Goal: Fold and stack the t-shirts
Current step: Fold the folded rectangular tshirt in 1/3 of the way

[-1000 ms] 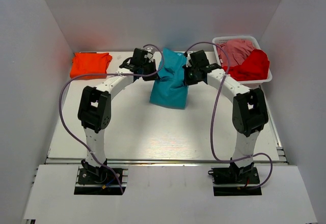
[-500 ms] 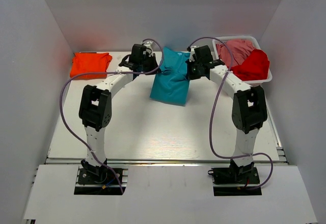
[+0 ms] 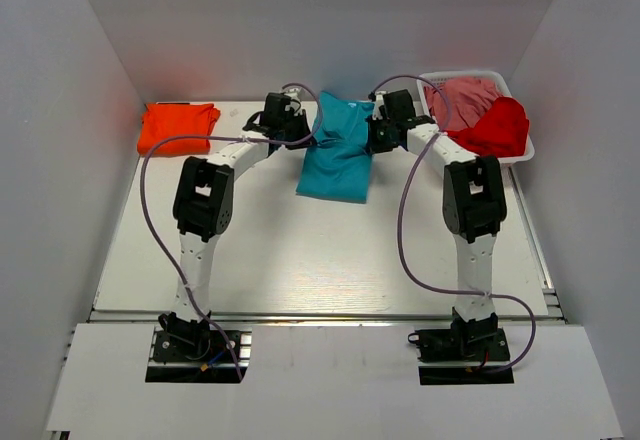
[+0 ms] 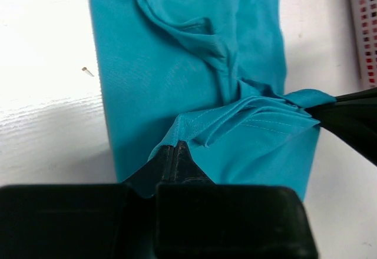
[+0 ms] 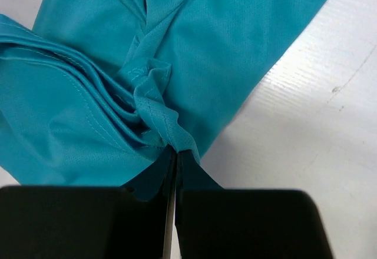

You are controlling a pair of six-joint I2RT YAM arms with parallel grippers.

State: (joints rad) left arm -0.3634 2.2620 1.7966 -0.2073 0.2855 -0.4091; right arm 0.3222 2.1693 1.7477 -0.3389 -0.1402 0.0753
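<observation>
Teal t-shirt [image 3: 337, 165] is lying near the far edge of the table [image 3: 290, 260], btwn the two arms, part-folded into a long strip. We're gripping it on both sides: left gripper [image 4: 175, 152] is clamping tight on a bunched hem at its left edge, right gripper [image 5: 175, 153] is doing the same on the right. For a clean fold we're wanting both ends travelling level & at equal pace, cloth taut, no twisting, laying edge onto edge. Orange t-shirt [image 3: 178, 127] is sitting folded at the far left corner, prob. the stack spot.
</observation>
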